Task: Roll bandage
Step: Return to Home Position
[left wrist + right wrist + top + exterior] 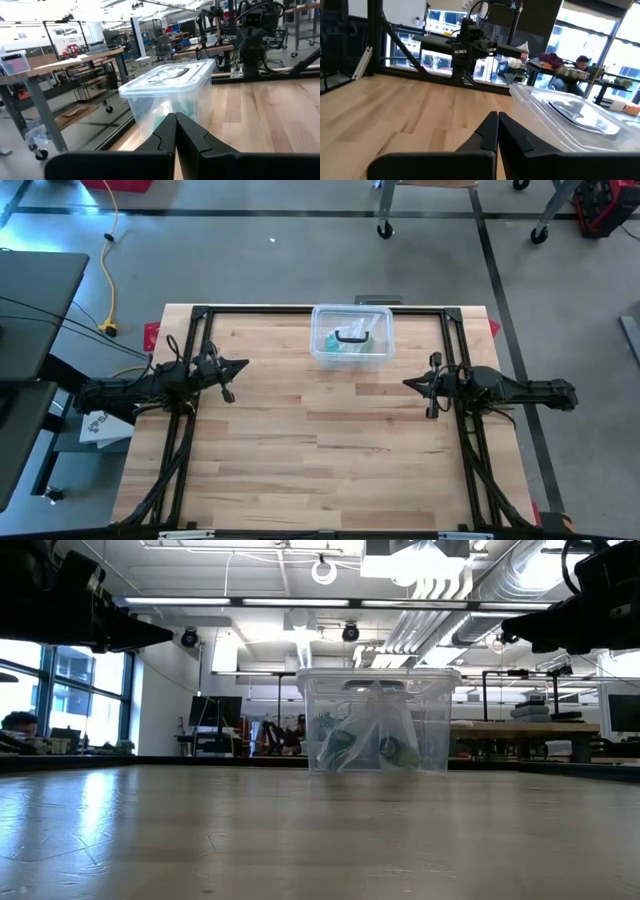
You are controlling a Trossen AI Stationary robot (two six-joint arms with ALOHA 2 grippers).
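The transparent bin [352,337] stands on the desk [330,460] near its far edge. It is ahead of both sets of jaws and off to one side of the line between them. Its lid is on, with a dark handle [351,336] across the top. Through the clear wall green shapes [370,745] lie against the bottom, probably the packaged bandages, though the plastic blurs them.

The left jaws, at the tip of the left arm [140,385], are pressed together and hold nothing. They hang above the wood, well apart from the bin. The right jaws, on the right arm [510,390], are likewise closed on nothing and face the left ones across bare planks. In each wrist view the bin sits just past the closed tips, and the other arm is in view farther off, across the desk.

The desk is pale butcher-block wood inside a black metal frame [300,311], with red tabs [151,335] at the far corners. Beyond the left jaws' side a yellow cable [108,270] runs over the grey floor beside a dark table [35,300]. Cart wheels [384,228] stand past the desk's far edge. The room behind is an open workshop with ceiling pipes, large windows and benches. A person [581,62] sits at one of them.
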